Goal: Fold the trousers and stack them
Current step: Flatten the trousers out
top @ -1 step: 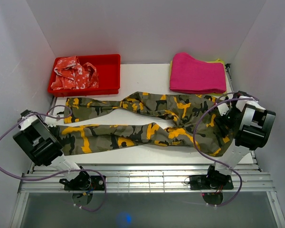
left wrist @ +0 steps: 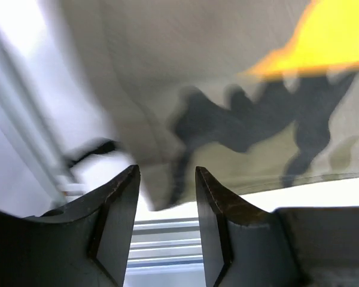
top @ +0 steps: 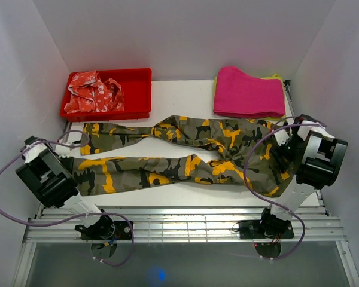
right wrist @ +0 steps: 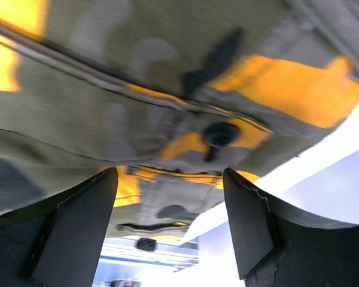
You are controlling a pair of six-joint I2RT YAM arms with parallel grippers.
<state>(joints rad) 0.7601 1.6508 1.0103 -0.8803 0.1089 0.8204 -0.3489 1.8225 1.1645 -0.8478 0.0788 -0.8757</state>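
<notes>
So the trousers (top: 179, 156) are lying flat across the white bench (top: 185, 95), legs to the left and waist to the right, with the left tool (left wrist: 167, 173) narrowly parted at the near leg's hem and the right tool (right wrist: 169, 174) gaping wide over the buttoned waistband.

trousers (top: 179, 152): 1 pair, camo print
trouser legs: 2
dark button (right wrist: 221, 134): 1, seen on the trousers in the right wrist view
red tray (top: 139, 89): 1
red-and-white garment (top: 94, 92): 1, in the tray
pink folded cloth (top: 248, 92): 1
yellow cloth (top: 276, 76): 1 edge showing under the pink, can't tell if there's more
arms: 2, left arm (top: 48, 176) and right arm (top: 320, 158)
grippers: 2, left gripper (left wrist: 166, 179) and right gripper (right wrist: 170, 179), 2 fingers each
purple cables: 2, left cable (top: 0, 203) and right cable (top: 246, 161)
table (top: 185, 95): 1
</notes>
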